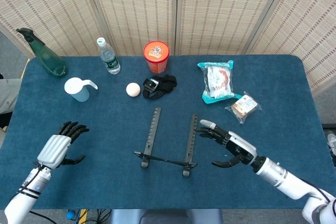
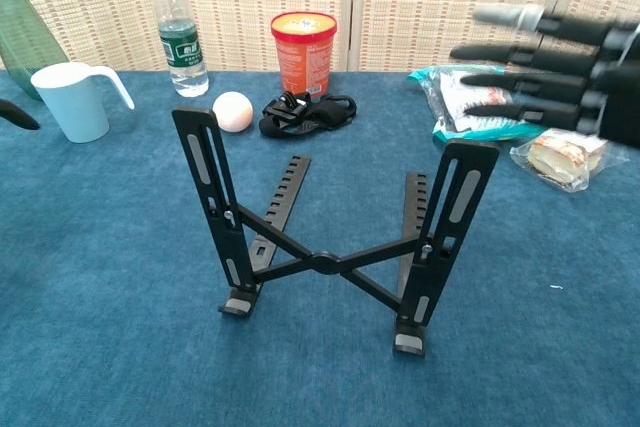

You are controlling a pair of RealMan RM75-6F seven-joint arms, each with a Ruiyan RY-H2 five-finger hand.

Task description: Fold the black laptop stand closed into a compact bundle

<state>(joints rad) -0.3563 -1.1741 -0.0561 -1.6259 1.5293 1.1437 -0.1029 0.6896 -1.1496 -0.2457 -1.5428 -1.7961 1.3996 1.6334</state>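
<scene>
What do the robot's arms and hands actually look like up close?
Each hand has slim black fingers, one on the right hand capped with a pale tip, and a ribbed silvery-white shell over its back. The right hand joins a smooth white tubular forearm through a black wrist ring. The left hand has the same white back plate, and a thin cable runs along its white wrist.

Your blue-clothed table (image 1: 294, 108) carries the open black laptop stand (image 1: 168, 139) just left of your right hand (image 1: 228, 146) and well right of your left hand (image 1: 55, 149). Beyond the right hand lie a sandwich pack (image 1: 244, 106) and snack bag (image 1: 216, 81). Farther back, between your hands, sit a black strap (image 1: 160, 85), ball (image 1: 133, 89), red cup (image 1: 156, 56), water bottle (image 1: 108, 55) and pale mug (image 1: 79, 88), with a green spray bottle (image 1: 47, 56) beyond your left hand.
</scene>
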